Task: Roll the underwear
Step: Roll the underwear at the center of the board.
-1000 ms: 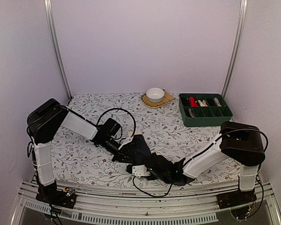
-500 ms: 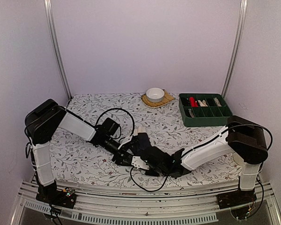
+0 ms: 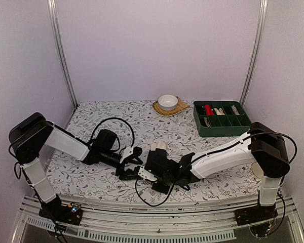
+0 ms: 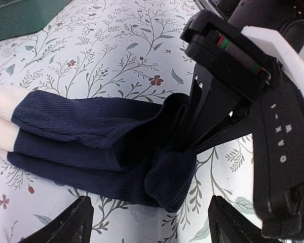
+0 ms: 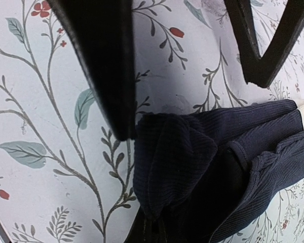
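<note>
Underwear (image 4: 86, 139): dark ribbed cloth folded in layers, cream at one end; lies on the floral worktop (image 3: 86, 178), well nearer the arms than the white bowl (image 3: 167, 101).
Right claw (image 4: 192, 137): together, pinching the cloth's bunched end.
Left claw (image 3: 133, 161): fingers apart, just beside the cloth.
Writing: white characters on the right claw's housing, unreadable.
Green tray (image 3: 225, 131): right of the bowl.

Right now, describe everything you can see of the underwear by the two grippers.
The underwear is dark navy, finely ribbed soft cloth with stitched hems and cream bands at one end. It lies folded into a long, layered bundle on the floral tablecloth. The right gripper pinches its bunched other end. The open left gripper is clear of it.
</note>
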Robot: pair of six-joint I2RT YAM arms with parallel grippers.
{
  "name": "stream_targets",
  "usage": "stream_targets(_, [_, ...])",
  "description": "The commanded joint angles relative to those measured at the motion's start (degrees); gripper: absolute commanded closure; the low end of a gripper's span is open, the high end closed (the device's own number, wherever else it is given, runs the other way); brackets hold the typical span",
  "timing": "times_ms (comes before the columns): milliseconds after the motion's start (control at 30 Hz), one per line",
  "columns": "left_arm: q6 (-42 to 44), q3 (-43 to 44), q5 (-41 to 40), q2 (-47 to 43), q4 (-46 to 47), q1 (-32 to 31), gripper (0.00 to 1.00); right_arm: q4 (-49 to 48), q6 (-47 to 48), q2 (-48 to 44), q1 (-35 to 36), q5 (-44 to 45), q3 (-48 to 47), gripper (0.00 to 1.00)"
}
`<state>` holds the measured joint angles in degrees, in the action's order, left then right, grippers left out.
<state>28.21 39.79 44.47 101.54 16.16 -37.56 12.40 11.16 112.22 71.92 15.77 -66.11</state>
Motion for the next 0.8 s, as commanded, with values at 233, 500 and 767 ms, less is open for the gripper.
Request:
stream_targets(233, [9.93,-15.22,5.02,-7.28,25.66,0.86,0.28,15.77,0.59,3.57,-6.16,-24.38,-7.04,0.97])
stream_targets(500, [16.78,-18.15,5.13,-7.18,28.83,-0.42,0.32,22.9,3.1,6.87,-12.05,-36.27,-13.59,0.97])
stream_targets(767, [28.07,-22.2,-7.94,-2.19,40.11,-7.34,0.35,32.13,5.56,12.69,-17.25,-44.17,-23.34,0.96])
